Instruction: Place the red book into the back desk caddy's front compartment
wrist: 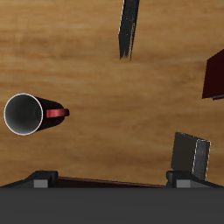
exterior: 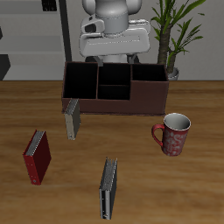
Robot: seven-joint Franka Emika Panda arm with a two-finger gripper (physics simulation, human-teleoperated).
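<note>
The red book (exterior: pixel 37 157) stands upright on the table near the front edge, far from the caddy; its edge also shows in the wrist view (wrist: pixel 214 74). The back desk caddy (exterior: pixel 144 103) is a dark maroon box with black dividers at the table's back. Its front compartment (exterior: pixel 114 91) is the middle cell on the long wall facing the table's front, and it looks empty. My gripper (exterior: pixel 112 56) hangs high above the caddy's back edge. In the wrist view (wrist: pixel 112 179) its fingertips (wrist: pixel 39 179) stand wide apart with nothing between them.
One slim grey book (exterior: pixel 72 118) stands against the caddy's front corner and shows in the wrist view (wrist: pixel 191 156). Another grey book (exterior: pixel 108 188) stands near the front edge. A red patterned mug (exterior: pixel 173 134) stands beside the caddy's other end. A potted plant (exterior: pixel 179 35) is behind.
</note>
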